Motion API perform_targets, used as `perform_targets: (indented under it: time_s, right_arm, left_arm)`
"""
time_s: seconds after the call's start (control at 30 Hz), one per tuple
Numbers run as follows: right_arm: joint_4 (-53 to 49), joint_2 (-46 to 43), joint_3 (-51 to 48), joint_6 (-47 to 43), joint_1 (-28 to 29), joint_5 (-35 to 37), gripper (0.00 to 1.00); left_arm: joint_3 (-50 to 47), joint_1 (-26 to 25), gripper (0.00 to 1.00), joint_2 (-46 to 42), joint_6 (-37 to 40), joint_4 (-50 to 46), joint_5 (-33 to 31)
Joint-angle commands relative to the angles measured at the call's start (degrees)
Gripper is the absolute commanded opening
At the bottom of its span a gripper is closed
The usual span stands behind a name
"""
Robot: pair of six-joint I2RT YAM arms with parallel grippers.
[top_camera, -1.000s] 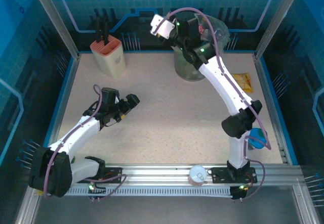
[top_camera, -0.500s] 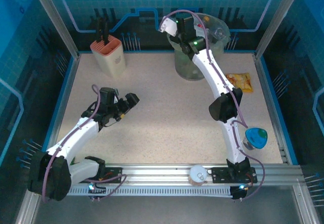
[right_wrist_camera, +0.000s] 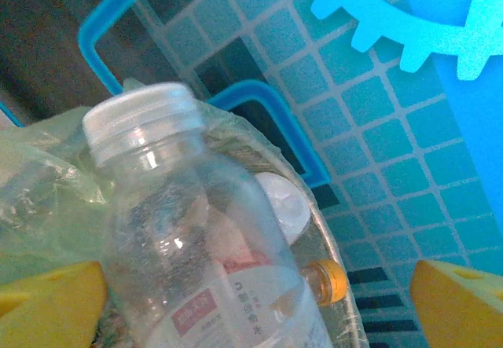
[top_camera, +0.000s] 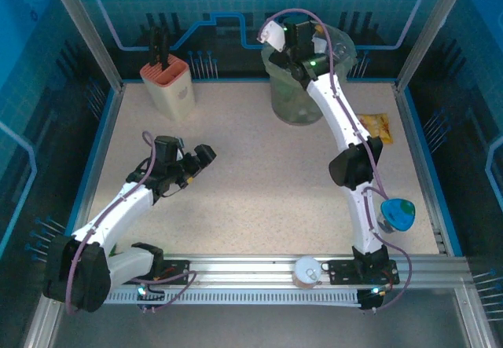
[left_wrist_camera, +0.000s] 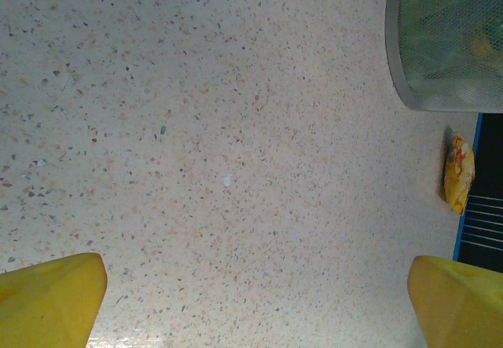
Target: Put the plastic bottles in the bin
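My left tool (left_wrist_camera: 251, 301) hangs wide open and empty over bare worktop (left_wrist_camera: 196, 128), on the near side of the bin (left_wrist_camera: 440, 49) and well apart from it. My right tool (right_wrist_camera: 255, 301) is above the bin's mouth, spread wide and gripping nothing. A clear bottle (right_wrist_camera: 196, 269) with a white cap stands loose in the gap, close to one finger (right_wrist_camera: 47, 301). The risk, as I judge it, is that the bottle leans on that finger or snags the bin's slack liner (right_wrist_camera: 47, 191) and tips out over the rim when I pull away. Counted, nearest first: two tools. Far on the bin's near side are one white-topped thing (top_camera: 306, 271) and one blue-green thing (top_camera: 397, 213); I cannot tell if they are bottles. One snack bag (top_camera: 376, 126) lies just right of the bin, and one knife block (top_camera: 167, 85) stands left of it. There is one bin, holding at least one white-capped bottle (right_wrist_camera: 279, 203) and one orange-capped bottle (right_wrist_camera: 326, 281).
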Motion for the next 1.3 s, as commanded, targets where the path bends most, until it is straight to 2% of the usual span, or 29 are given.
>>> perform_targets:
  time_s: [0.0, 0.3, 0.5, 0.7, 0.87, 1.1, 1.2, 1.27]
  right_arm:
    - [-4.79, -5.00, 1.44, 6.13, 0.66, -6.69, 1.00]
    - [-5.68, -8.80, 1.42, 13.89, -0.89, -13.68, 0.99]
    - [-1.28, -4.24, 4.67, 19.63, -3.31, -13.30, 0.79]
    - [-0.48, 0.62, 7.05, 22.41, -5.37, -11.33, 0.73]
    - [-0.84, -0.40, -0.59, 23.96, -7.57, -10.41, 0.70]
    - [3.44, -10.05, -17.61, 25.36, -9.60, -9.99, 0.69]
    - [2.59, -12.06, -19.83, 25.56, -9.60, -9.53, 0.68]
    - [3.69, -13.35, -20.84, 25.81, -9.64, -12.66, 0.70]
  left_arm:
    - [-0.12, 0.64, 0.99, 0.30, 0.38, 0.03, 1.21]
    - [0.76, 0.64, 0.99, 0.56, 1.41, -0.37, 1.12]
    - [1.05, 0.62, 0.99, 1.31, 1.42, 0.02, 1.64]
    - [0.61, 0.64, 0.99, 0.31, 1.18, -0.18, 1.56]
    - [0.17, 0.68, 0.99, -0.63, 0.96, -0.54, 1.11]
    - [0.84, 0.62, 0.99, -0.04, 0.99, -0.47, 1.30]
    - [1.05, 0.61, 0.99, 0.23, 0.89, -0.37, 1.55]
    - [0.88, 0.65, 0.99, 0.21, 0.82, -0.15, 1.58]
